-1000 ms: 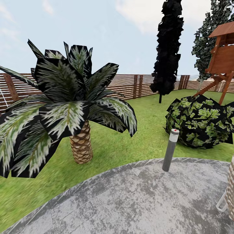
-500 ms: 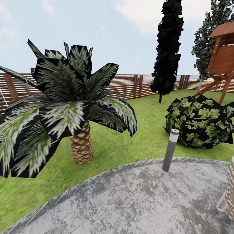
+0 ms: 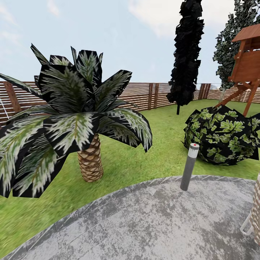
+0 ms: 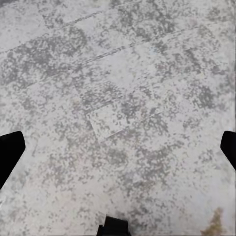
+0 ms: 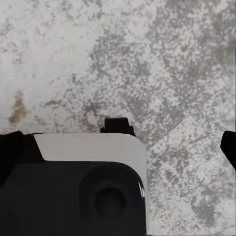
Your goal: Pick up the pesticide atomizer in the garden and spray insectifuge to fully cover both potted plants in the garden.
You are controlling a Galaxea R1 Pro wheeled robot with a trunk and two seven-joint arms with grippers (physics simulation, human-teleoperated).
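Head view: you're searching from the patio [image 3: 155, 224], palm [image 3: 76, 119] and bollard lamp [image 3: 189, 166] ahead. Left hand [image 4: 118, 147] and right hand [image 5: 123, 147] spread wide, empty. Turn to find the atomizer.

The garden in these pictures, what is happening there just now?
Nothing is being handled. The robot stands on the round grey patio, looking past a palm, a grey bollard lamp and a dark-leaved bush toward the wooden fence. Both wrist views look down on grey stone, with the left gripper and right gripper open and empty.
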